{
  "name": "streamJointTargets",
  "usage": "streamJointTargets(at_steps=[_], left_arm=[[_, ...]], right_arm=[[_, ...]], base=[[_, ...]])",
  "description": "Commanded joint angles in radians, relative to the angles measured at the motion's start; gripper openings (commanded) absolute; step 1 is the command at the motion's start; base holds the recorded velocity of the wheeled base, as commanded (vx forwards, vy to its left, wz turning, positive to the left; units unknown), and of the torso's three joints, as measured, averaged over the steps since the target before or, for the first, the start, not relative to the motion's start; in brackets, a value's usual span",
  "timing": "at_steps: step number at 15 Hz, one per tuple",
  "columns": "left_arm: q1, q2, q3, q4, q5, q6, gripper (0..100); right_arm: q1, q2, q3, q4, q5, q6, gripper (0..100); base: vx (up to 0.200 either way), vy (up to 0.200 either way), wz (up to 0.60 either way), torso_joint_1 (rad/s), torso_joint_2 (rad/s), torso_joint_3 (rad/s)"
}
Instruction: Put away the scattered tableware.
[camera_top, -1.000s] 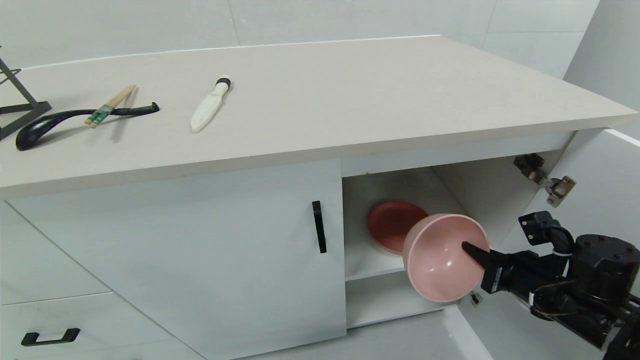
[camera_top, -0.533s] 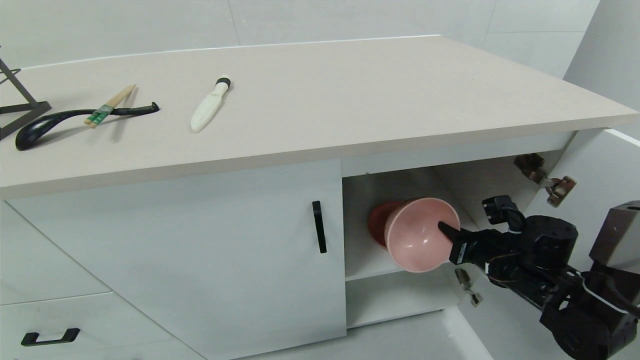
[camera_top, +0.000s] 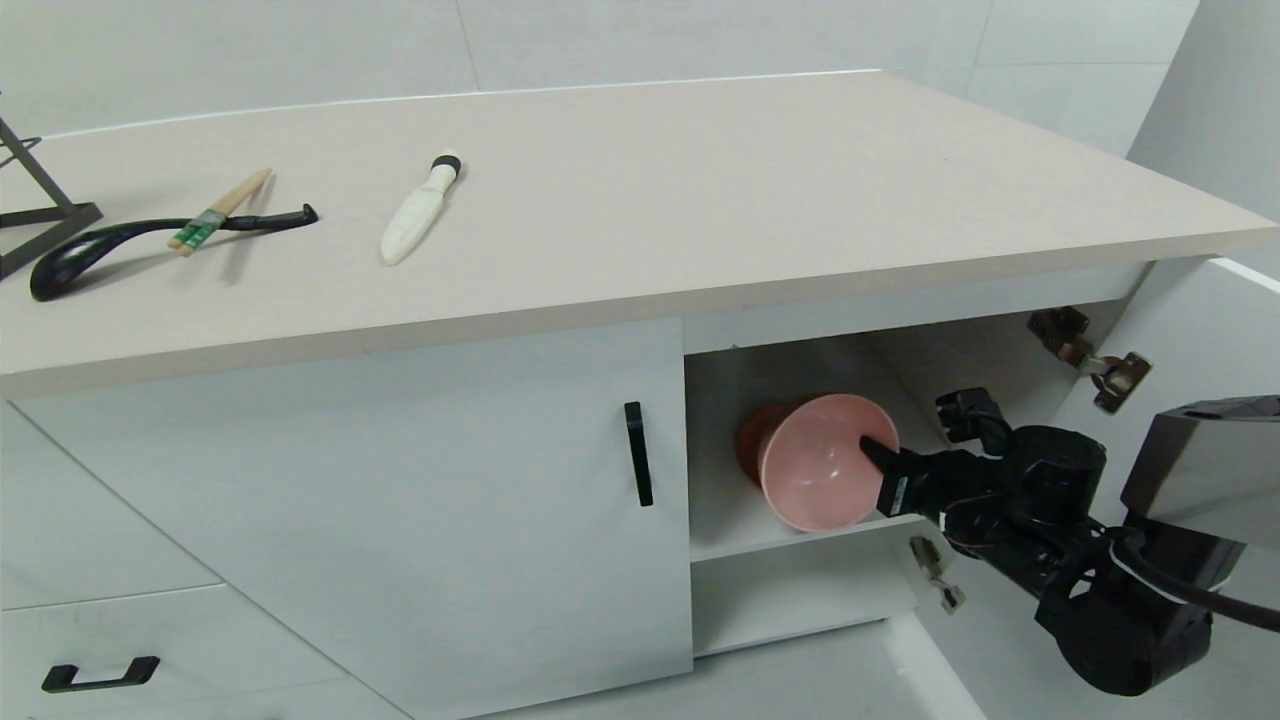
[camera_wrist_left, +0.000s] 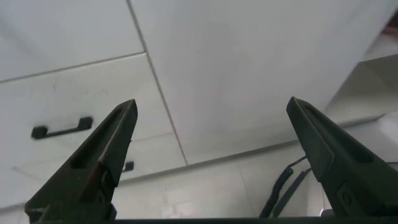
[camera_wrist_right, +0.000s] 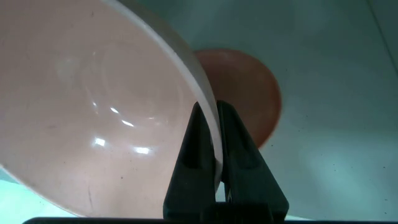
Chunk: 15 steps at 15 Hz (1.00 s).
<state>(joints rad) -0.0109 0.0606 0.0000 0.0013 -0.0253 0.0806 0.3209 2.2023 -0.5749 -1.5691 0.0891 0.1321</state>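
Observation:
My right gripper (camera_top: 872, 452) is shut on the rim of a pink bowl (camera_top: 815, 462), held tilted inside the open cupboard just above its upper shelf (camera_top: 735, 520). A red plate (camera_top: 748, 446) lies on that shelf behind the bowl. From the right wrist, the two fingers pinch the pink bowl's (camera_wrist_right: 93, 112) edge, with the red plate (camera_wrist_right: 245, 93) beyond it. On the countertop (camera_top: 640, 190) lie a black ladle (camera_top: 110, 245), chopsticks (camera_top: 220, 210) and a white knife (camera_top: 418, 208). My left gripper (camera_wrist_left: 211, 149) hangs open in front of the white cabinet fronts.
The cupboard's left door (camera_top: 400, 500) with a black handle (camera_top: 638, 452) is closed; the right door (camera_top: 1190, 330) stands open on its hinge (camera_top: 1095, 365). A drawer handle (camera_top: 100, 675) sits low left. A dark metal rack (camera_top: 40, 205) stands at the counter's far left.
My right arm has carried the pink bowl from the cupboard opening deeper inside, over the shelf and in front of the red plate. The things on the countertop stayed put.

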Motion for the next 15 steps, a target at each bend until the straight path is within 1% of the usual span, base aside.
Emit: streamJointTargets(at_steps=[1, 3, 5, 6, 7, 8, 9, 11, 12, 13, 14, 15], left_arm=[[0.009, -0.061, 0.0, -0.012, -0.065, 0.022, 100], [0.009, -0.061, 0.0, -0.014, -0.077, 0.033, 100], [0.009, -0.061, 0.0, -0.01, -0.07, 0.014, 100], [0.009, -0.061, 0.0, -0.007, -0.045, -0.013, 100], [0.011, -0.061, -0.002, 0.0, 0.004, -0.041, 100], [0.011, -0.061, -0.002, 0.002, 0.036, -0.058, 100], [0.012, -0.061, -0.002, 0.0, 0.041, -0.055, 100], [0.012, -0.061, 0.0, -0.015, 0.042, -0.03, 100], [0.012, -0.061, 0.0, -0.017, 0.041, -0.032, 100], [0.012, -0.061, 0.0, -0.01, 0.039, -0.041, 100], [0.012, -0.061, 0.0, 0.0, 0.038, -0.058, 100], [0.012, -0.061, 0.0, 0.0, 0.038, -0.062, 100]], right_arm=[[0.0, 0.004, -0.016, -0.002, 0.001, 0.0, 0], [-0.003, 0.004, -0.051, -0.002, 0.003, 0.0, 0], [-0.016, 0.008, -0.091, 0.006, 0.003, 0.0, 0], [-0.02, 0.011, -0.109, 0.027, 0.003, 0.0, 0], [-0.029, 0.014, -0.115, 0.054, 0.003, 0.0, 0], [-0.034, 0.019, -0.118, 0.066, 0.003, 0.0, 0], [-0.039, 0.036, -0.129, 0.066, 0.001, 0.0, 0], [-0.048, 0.043, -0.135, 0.066, 0.0, 0.0, 0], [-0.048, 0.048, -0.148, 0.066, 0.001, 0.0, 0], [-0.048, 0.053, -0.158, 0.066, 0.001, -0.002, 0], [-0.048, 0.057, -0.171, 0.067, 0.001, 0.0, 0], [-0.048, 0.065, -0.175, 0.069, 0.001, 0.0, 0]], base=[[0.0, 0.0, 0.0, 0.0, 0.0, 0.0], [0.0, 0.0, 0.0, 0.0, 0.0, 0.0], [0.0, 0.0, 0.0, 0.0, 0.0, 0.0], [0.0, 0.0, 0.0, 0.0, 0.0, 0.0], [0.0, 0.0, 0.0, 0.0, 0.0, 0.0], [0.0, 0.0, 0.0, 0.0, 0.0, 0.0], [0.0, 0.0, 0.0, 0.0, 0.0, 0.0], [0.0, 0.0, 0.0, 0.0, 0.0, 0.0], [0.0, 0.0, 0.0, 0.0, 0.0, 0.0], [0.0, 0.0, 0.0, 0.0, 0.0, 0.0], [0.0, 0.0, 0.0, 0.0, 0.0, 0.0], [0.0, 0.0, 0.0, 0.0, 0.0, 0.0]])
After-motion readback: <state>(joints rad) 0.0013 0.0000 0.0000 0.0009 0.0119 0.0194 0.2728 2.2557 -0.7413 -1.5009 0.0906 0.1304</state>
